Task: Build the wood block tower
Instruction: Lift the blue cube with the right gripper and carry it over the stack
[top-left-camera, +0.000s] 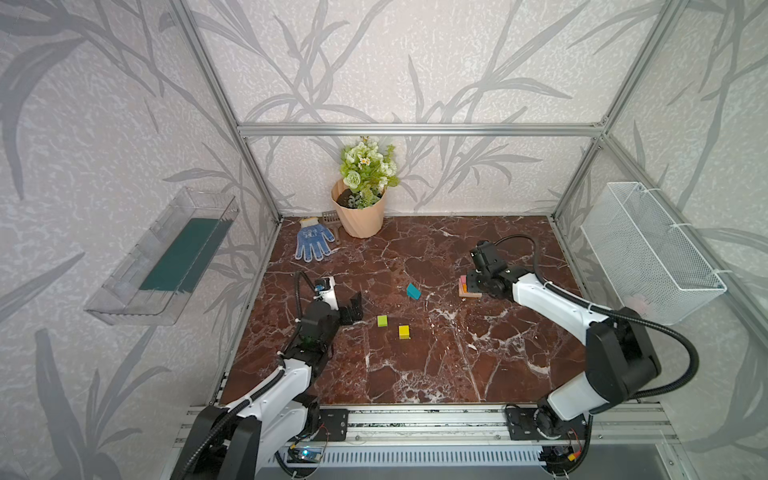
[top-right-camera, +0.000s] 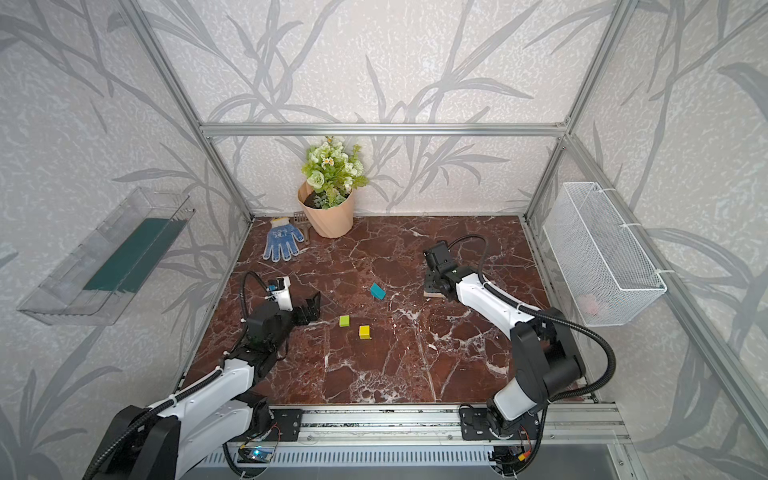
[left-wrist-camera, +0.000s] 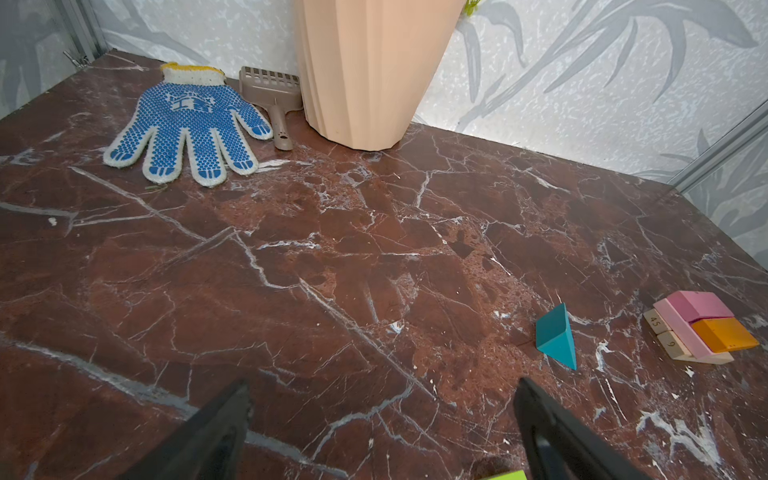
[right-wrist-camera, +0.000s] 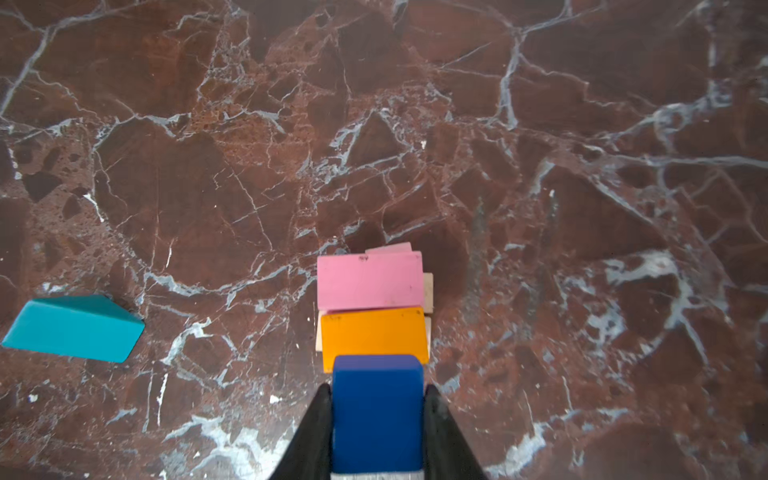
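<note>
The tower (right-wrist-camera: 370, 282), plain wood under pink with an orange bar (right-wrist-camera: 374, 336) beside the top pink block, stands on the worktop's (right-wrist-camera: 582, 166) right side. It lies just below my right tool (right-wrist-camera: 377, 392), which is clamped on the blue cube (right-wrist-camera: 377, 411). The bar's long axis runs across the jaws. My left tool (left-wrist-camera: 382, 388) gapes empty near the lime cube (top-left-camera: 382, 320). The wire basket (top-left-camera: 648, 249) holds something pale I can't identify.

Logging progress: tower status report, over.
Left gripper open, empty. Right gripper shut on blue cube at the tower. Teal block, lime cube, yellow cube loose, not blocking.
</note>
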